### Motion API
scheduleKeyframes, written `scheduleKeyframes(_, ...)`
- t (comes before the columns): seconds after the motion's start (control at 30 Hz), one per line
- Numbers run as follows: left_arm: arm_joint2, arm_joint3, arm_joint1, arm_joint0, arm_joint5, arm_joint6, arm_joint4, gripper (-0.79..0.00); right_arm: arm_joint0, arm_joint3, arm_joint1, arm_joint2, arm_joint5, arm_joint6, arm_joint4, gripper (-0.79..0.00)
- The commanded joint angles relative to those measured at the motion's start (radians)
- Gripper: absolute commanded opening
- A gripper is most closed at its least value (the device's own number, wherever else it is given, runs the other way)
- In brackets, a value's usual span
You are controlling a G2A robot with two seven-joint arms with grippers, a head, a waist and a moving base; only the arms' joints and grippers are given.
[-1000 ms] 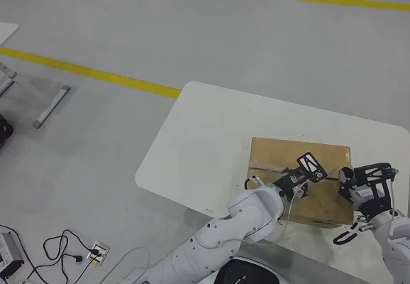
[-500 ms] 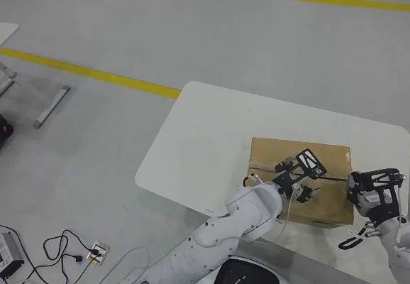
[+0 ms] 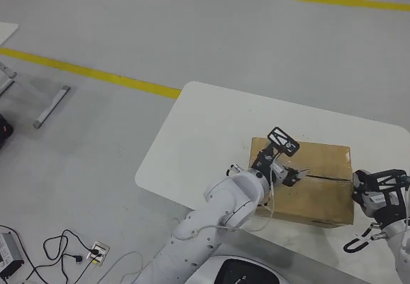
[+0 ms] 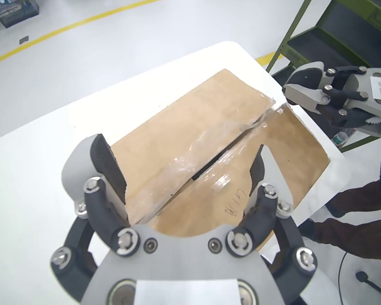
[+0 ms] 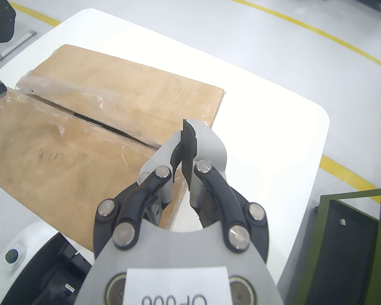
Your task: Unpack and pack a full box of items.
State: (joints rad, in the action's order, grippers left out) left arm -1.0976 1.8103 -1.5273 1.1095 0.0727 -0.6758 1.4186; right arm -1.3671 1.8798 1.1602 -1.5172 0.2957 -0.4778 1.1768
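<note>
A brown cardboard box (image 3: 311,188) lies on the white table (image 3: 212,135), flaps down, with a narrow dark gap along its middle seam. Crinkled clear tape (image 4: 216,141) runs along that seam. My left gripper (image 4: 181,160) hovers open above the box's left end with nothing between its fingers; the top view shows the left gripper (image 3: 288,172) over that end. My right gripper (image 5: 185,138) is shut and empty, just off the box's (image 5: 82,122) right end. From above, the right gripper (image 3: 367,192) is beside the box's right edge.
A green metal cart (image 5: 352,239) stands past the table's right corner, close to the right arm. A strip along the table's far edge (image 3: 262,113) is bare. The box sits near the table's front edge.
My left gripper has lifted off the middle of the seam and drawn back to the box's left end. My right gripper has slid off the box's right end, outward and toward the front.
</note>
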Motion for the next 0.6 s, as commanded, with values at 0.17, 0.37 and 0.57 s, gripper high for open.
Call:
scheduleKeyframes(0.17, -0.037, -0.030, 0.002, -0.023, -0.041, 0.000, 0.006, 0.000, -0.015, 0.006, -0.006, -0.020, 0.046, 0.026, 0.003, -0.785)
scheduleKeyframes(0.37, -0.016, -0.095, 0.004, -0.037, -0.058, -0.017, 0.100, 0.000, -0.017, 0.007, -0.008, -0.028, 0.040, 0.027, -0.011, -0.271)
scheduleKeyframes(0.57, 0.001, -0.105, 0.005, -0.027, -0.048, -0.052, 0.119, 0.000, -0.012, 0.006, -0.007, -0.043, 0.029, 0.040, -0.092, 0.000)
